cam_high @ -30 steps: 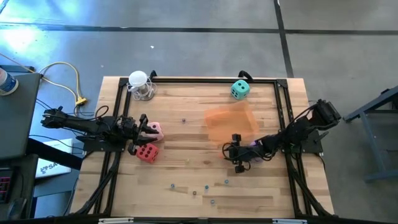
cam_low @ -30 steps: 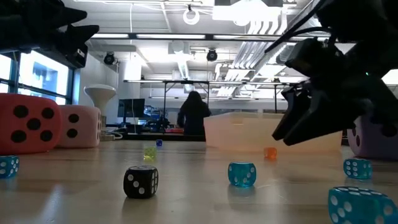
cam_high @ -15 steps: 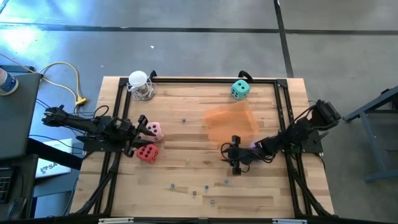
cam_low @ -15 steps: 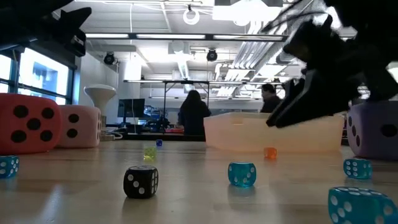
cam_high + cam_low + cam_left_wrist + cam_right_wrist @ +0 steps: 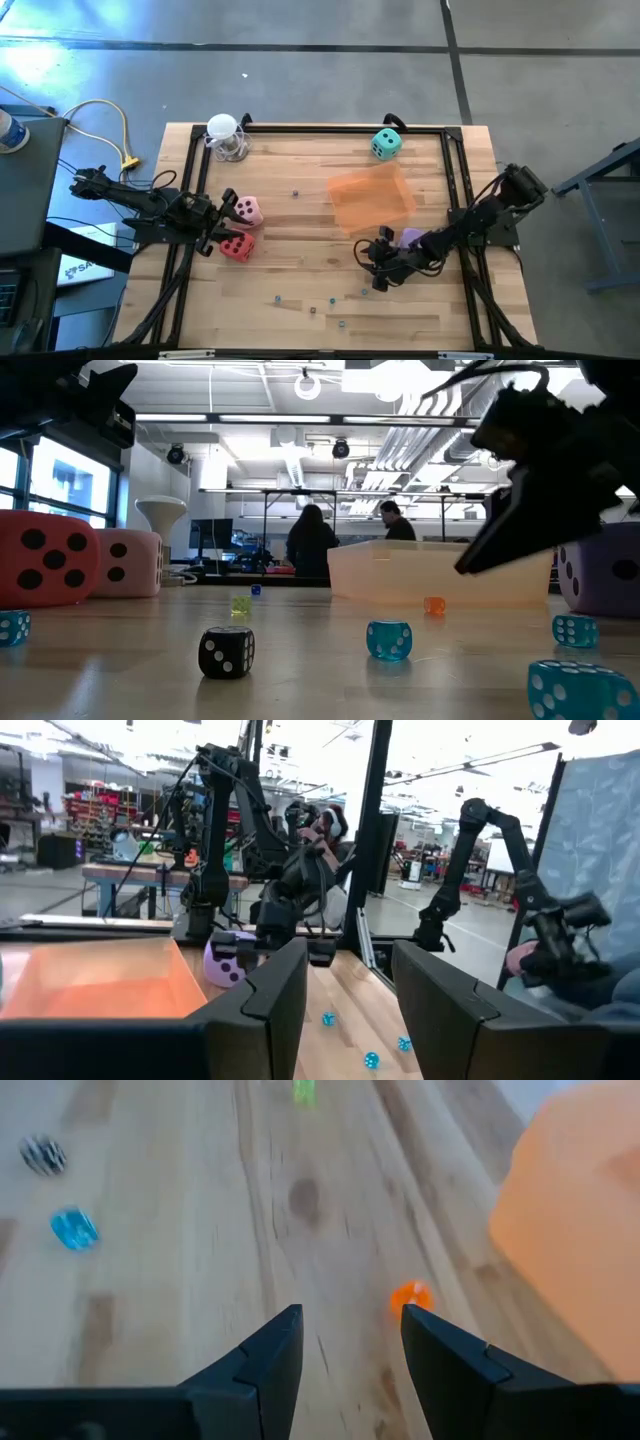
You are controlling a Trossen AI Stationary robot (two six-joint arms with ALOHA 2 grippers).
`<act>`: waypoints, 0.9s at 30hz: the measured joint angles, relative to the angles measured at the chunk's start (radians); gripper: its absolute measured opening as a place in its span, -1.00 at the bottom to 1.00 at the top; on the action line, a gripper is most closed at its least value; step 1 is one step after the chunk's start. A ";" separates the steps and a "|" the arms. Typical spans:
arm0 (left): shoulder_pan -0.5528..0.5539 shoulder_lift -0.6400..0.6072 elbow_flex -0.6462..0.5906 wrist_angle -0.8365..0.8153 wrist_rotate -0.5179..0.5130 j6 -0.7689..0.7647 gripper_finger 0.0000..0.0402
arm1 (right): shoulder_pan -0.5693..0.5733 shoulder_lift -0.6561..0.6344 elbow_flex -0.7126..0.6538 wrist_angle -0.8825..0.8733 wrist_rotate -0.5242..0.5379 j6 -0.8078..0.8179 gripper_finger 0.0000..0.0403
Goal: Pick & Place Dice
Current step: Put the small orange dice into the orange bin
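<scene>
My two arms are matte black, jointed and slim, trailing black cables; each ends in blocky, angular dark fingers (image 5: 265,1370).

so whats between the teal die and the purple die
In the high view, the orange square lies between the teal die and the purple die; otherwise it is bare wood.

Wood table (image 5: 300,290), 4 lg dice (image 5: 237,246), orange tray (image 5: 372,196), sm dice (image 5: 333,300) scattered
</scene>
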 joint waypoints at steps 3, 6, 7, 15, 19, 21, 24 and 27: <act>0.000 0.000 0.000 -0.003 0.000 -0.030 -0.28 | -0.001 0.040 0.000 0.010 0.003 0.004 -0.19; 0.000 0.005 0.000 -0.003 0.000 -0.050 -0.28 | -0.007 0.076 0.000 0.010 0.046 0.006 -0.19; 0.000 0.007 0.000 -0.004 0.000 -0.051 -0.28 | -0.011 0.085 0.000 0.014 0.051 0.003 -0.19; -0.012 0.051 0.000 -0.004 0.000 -0.093 -0.28 | -0.069 0.100 0.000 0.014 0.022 0.004 -0.19; -0.015 0.060 0.000 0.000 0.000 -0.077 -0.28 | -0.084 0.100 0.000 0.030 -0.023 0.006 -0.19; -0.015 0.066 0.000 0.000 0.000 -0.064 -0.28 | -0.088 0.100 0.000 0.031 -0.027 0.003 -0.19; -0.015 0.071 0.000 0.004 0.000 -0.087 -0.28 | -0.090 0.100 0.000 0.032 -0.028 0.000 -0.19; -0.017 0.074 0.000 0.008 0.000 -0.133 -0.28 | -0.093 0.100 0.000 0.035 -0.031 -0.003 -0.19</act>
